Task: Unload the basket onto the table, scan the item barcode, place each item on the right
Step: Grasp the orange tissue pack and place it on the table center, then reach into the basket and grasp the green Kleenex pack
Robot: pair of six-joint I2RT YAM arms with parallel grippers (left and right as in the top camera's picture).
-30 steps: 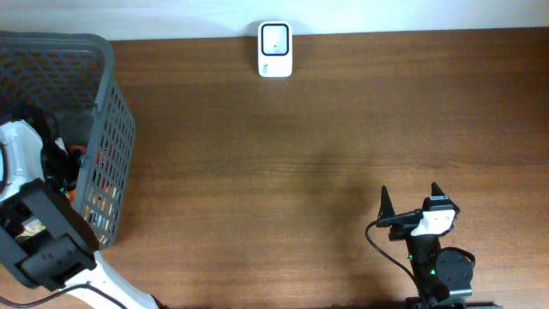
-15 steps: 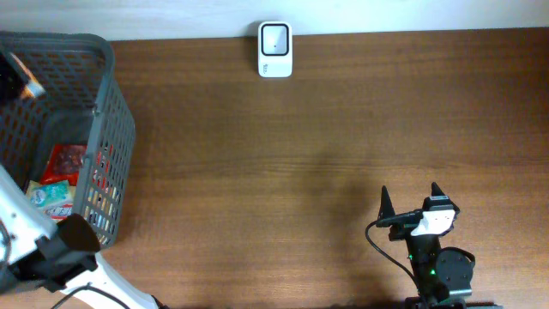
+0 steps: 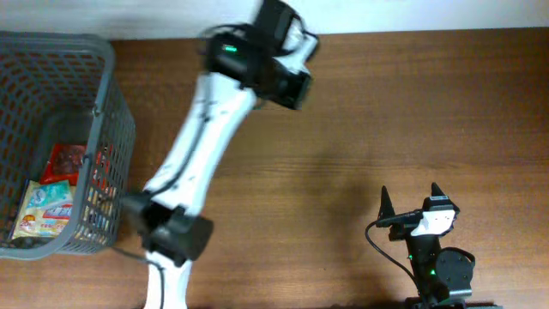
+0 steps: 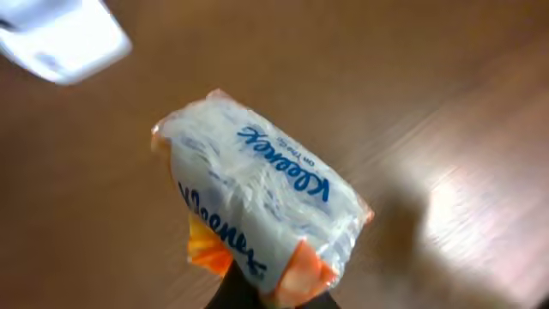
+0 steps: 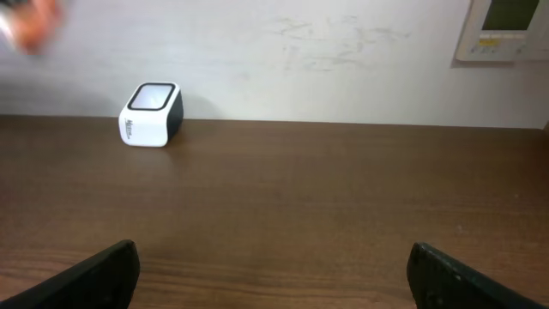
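Up from the grey basket (image 3: 103,103) the left hand (image 4: 273,299) has swung over to the far edge of the table (image 3: 386,120), clenched on a white tissue pack (image 4: 257,206) held in the air close to the white scanner (image 5: 150,114), while the right hand (image 3: 410,193) sits wide open near the front.

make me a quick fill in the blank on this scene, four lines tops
1. The left gripper is shut on a pack of tissues whose brand name is printed in ____.
2. The right gripper rests with its jaws ____.
3. The basket stands on the ____ arm's side of the table.
4. The scanner has a body that is mostly ____.

Missing words: blue; open; left; white
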